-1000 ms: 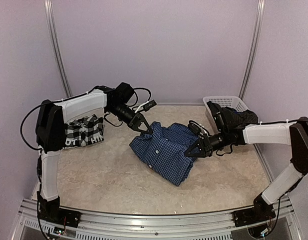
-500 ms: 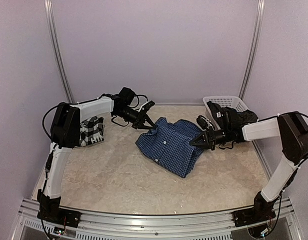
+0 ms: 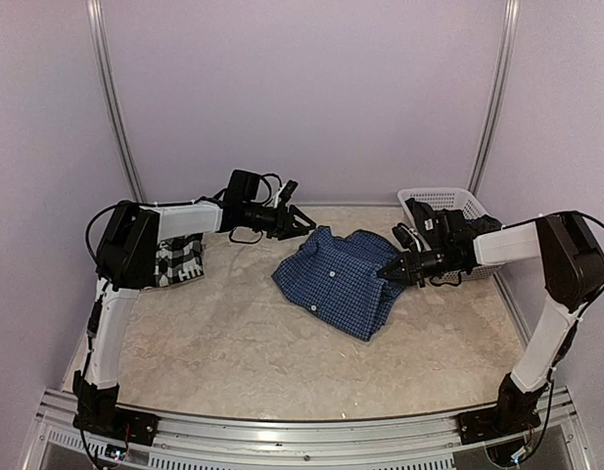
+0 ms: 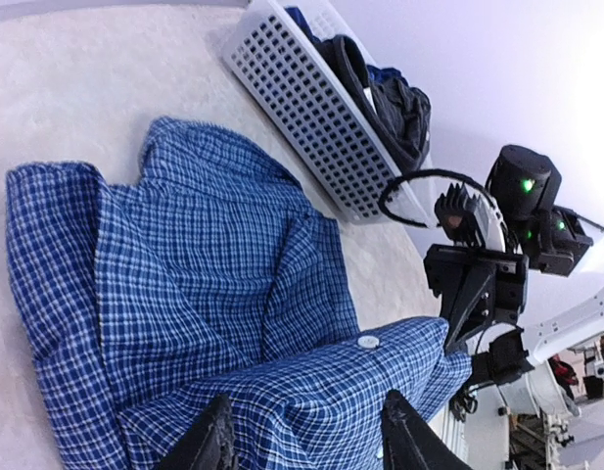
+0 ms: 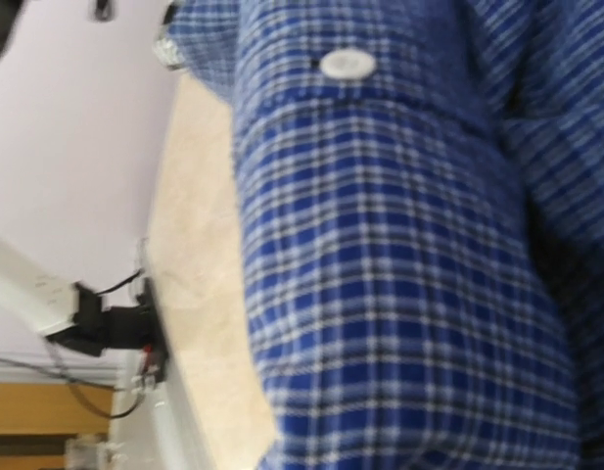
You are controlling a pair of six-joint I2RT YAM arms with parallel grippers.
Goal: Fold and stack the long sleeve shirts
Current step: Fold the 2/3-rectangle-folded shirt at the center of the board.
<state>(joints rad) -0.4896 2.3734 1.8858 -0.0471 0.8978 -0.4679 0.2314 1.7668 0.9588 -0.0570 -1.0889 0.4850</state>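
The blue checked shirt (image 3: 339,279) lies folded in a bundle at mid-table, and it fills the left wrist view (image 4: 204,294) and the right wrist view (image 5: 399,245). My left gripper (image 3: 300,218) stands open just off its back-left corner, fingers (image 4: 211,443) spread with cloth showing beyond them and nothing pinched. My right gripper (image 3: 392,273) is shut on the shirt's right edge; its fingers are hidden behind the cloth in its own view. The black-and-white plaid shirt (image 3: 180,259) lies folded at the left, partly behind the left arm.
A white plastic basket (image 3: 446,200) with dark clothes (image 4: 390,98) in it stands at the back right, close behind the right arm. The pale back and side walls hem the table in. The right arm (image 4: 478,284) shows in the left wrist view.
My left gripper has opened, let go of the blue shirt's corner and drawn back towards the wall. The shirt and the right gripper have shifted a little towards the back right.
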